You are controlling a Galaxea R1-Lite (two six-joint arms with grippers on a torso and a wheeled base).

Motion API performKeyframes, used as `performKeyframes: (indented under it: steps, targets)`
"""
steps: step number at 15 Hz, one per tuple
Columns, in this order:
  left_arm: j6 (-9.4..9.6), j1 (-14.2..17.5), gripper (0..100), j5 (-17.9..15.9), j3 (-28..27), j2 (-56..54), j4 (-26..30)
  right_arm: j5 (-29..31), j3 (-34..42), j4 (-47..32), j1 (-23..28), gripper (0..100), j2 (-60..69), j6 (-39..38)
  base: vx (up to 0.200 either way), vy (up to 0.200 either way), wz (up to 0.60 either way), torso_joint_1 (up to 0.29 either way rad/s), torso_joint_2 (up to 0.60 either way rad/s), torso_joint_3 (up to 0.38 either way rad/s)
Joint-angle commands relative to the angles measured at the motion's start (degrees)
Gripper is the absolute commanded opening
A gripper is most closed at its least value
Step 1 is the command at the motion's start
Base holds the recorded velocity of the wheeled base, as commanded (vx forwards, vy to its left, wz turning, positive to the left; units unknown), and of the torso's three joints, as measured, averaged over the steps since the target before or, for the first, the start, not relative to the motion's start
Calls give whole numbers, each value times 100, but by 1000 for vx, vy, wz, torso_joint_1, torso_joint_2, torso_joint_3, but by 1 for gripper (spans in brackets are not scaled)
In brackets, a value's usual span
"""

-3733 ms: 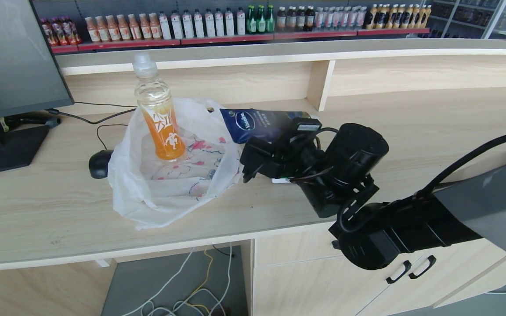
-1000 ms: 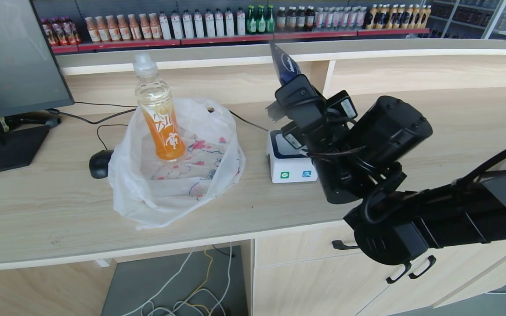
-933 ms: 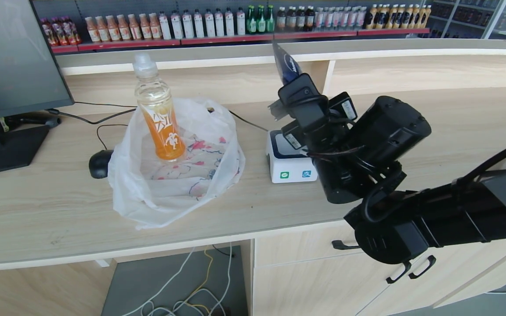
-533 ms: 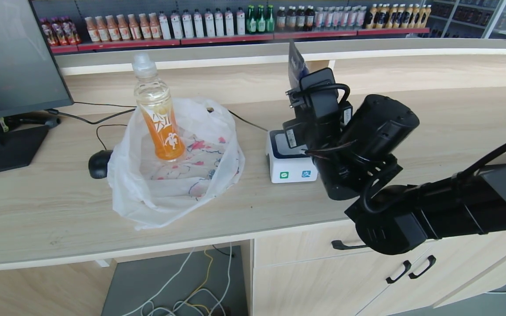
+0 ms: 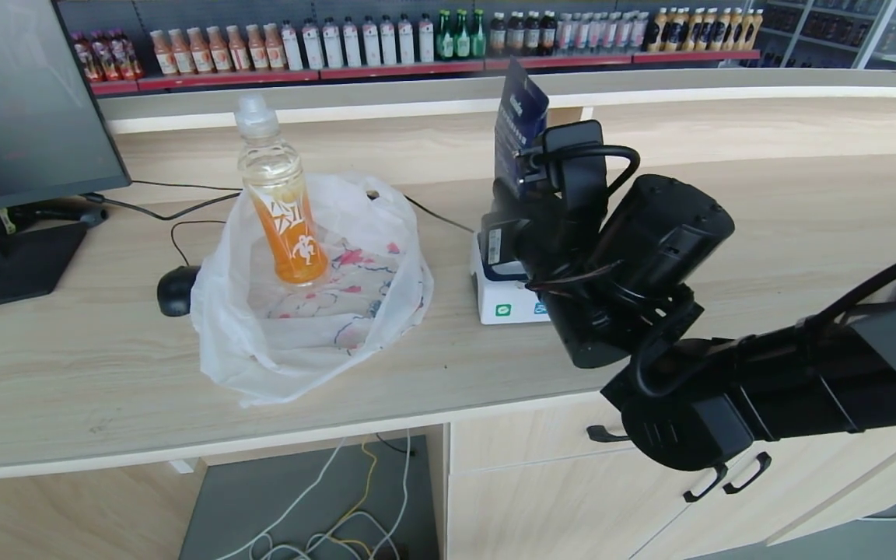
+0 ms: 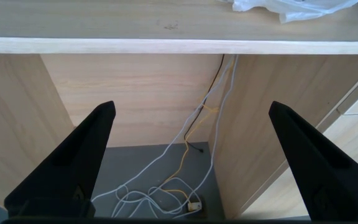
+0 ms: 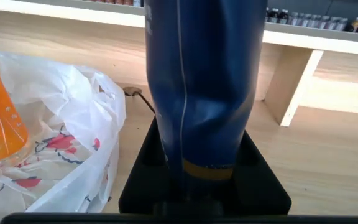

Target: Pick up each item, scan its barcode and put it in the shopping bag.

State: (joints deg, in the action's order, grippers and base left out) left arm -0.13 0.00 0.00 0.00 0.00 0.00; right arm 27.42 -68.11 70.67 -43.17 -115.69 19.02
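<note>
Over the counter by the white scanner, near the shopping bag, your right gripper is clamped on the lower end of the blue pouch, which stands upright. Expect it to be light, soft and slick: it creases at the pinch and may flop or slide when tilted. Grip the flat end firmly, without crushing the filled belly.

Upright bottle at back of bag, front half open
</note>
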Motion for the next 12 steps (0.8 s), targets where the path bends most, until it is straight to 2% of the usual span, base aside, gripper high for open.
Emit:
performKeyframes:
  steps: [1, 12]
  targets:
    - [-4, 0, 100, 0, 0, 0, 0, -8, 8, 0, -34, 0, 11, -30, 0, 200, 0, 7, 2, 7]
    - [-31, 9, 100, 0, 0, 0, 9, 18, -1, 8, -95, 0, 29, -241, 0, 200, 0, 2, 3, 1]
